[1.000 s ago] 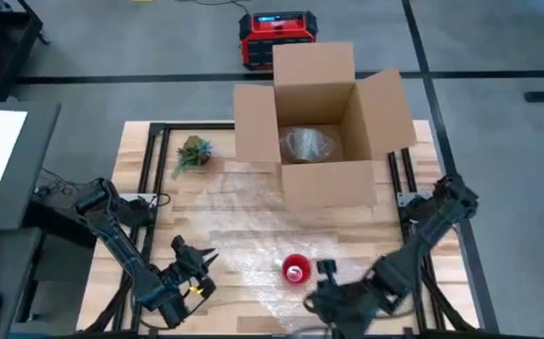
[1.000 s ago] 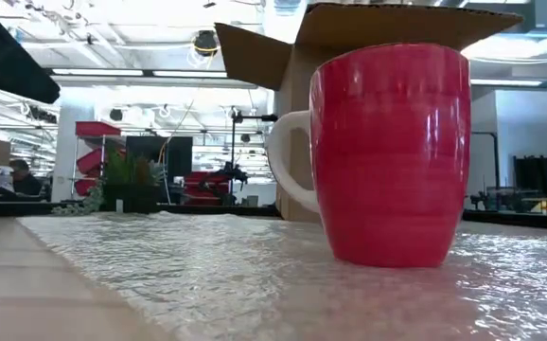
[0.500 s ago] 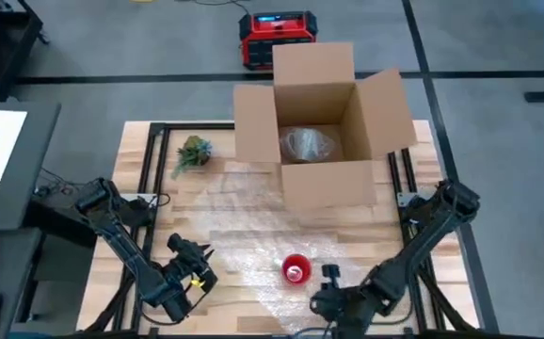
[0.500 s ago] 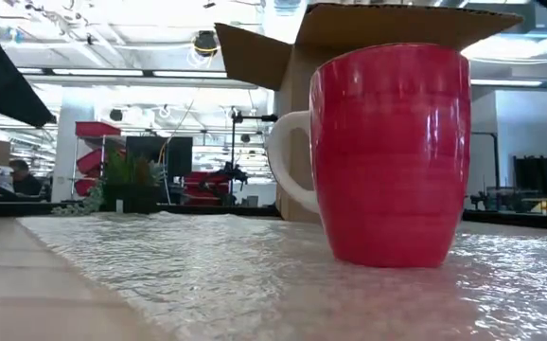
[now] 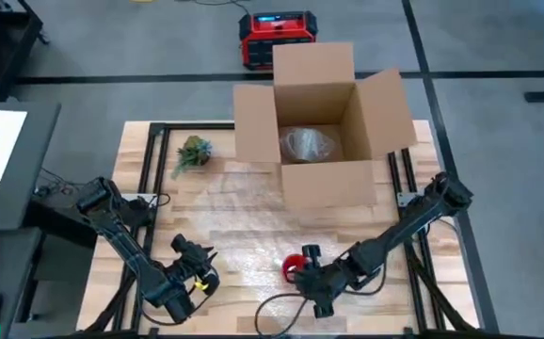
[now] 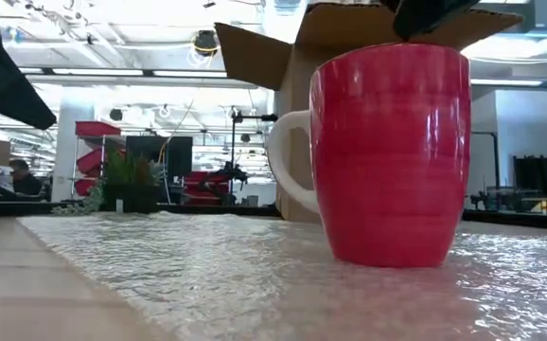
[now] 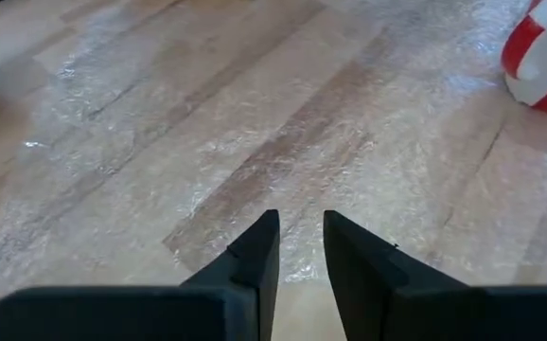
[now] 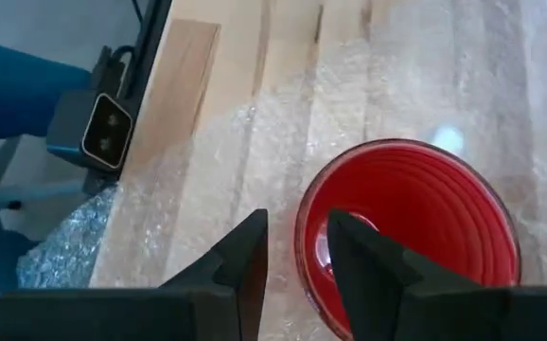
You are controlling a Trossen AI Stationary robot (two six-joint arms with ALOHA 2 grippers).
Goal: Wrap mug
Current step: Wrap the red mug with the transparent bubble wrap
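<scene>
**Asker:** Red is the colour people mention first here. Where is the mug?

**Describer:** Red ceramic mug with a white handle, standing upright and empty on a sheet of clear bubble wrap. The wrap is spread flat over the near half of the wooden surface, probably so its edges can be folded up around the mug.

**Asker:** What are the 2 arms doing?

**Describer:** The right gripper hangs directly over the mug's near rim. Its 2 fingers are slightly parted, with the rim showing through the gap between them, and they pinch nothing. That pose looks like a lead-in to taking the rim, perhaps to shift or tip the mug. The left gripper hovers low over the wrap, well to the left of the mug, fingers a narrow slot apart and empty. I judge it is placed to pick up the sheet's edge.

**Asker:** Anything else on the surface?

**Describer:** An open cardboard box sits at the far side, flaps up, with a clear crumpled bundle inside. A small green plant stands to the box's left.

**Asker:** How far along is the wrapping?

**Describer:** Barely begun, by my reading: the wrap lies flat and the mug is fully uncovered.
</scene>
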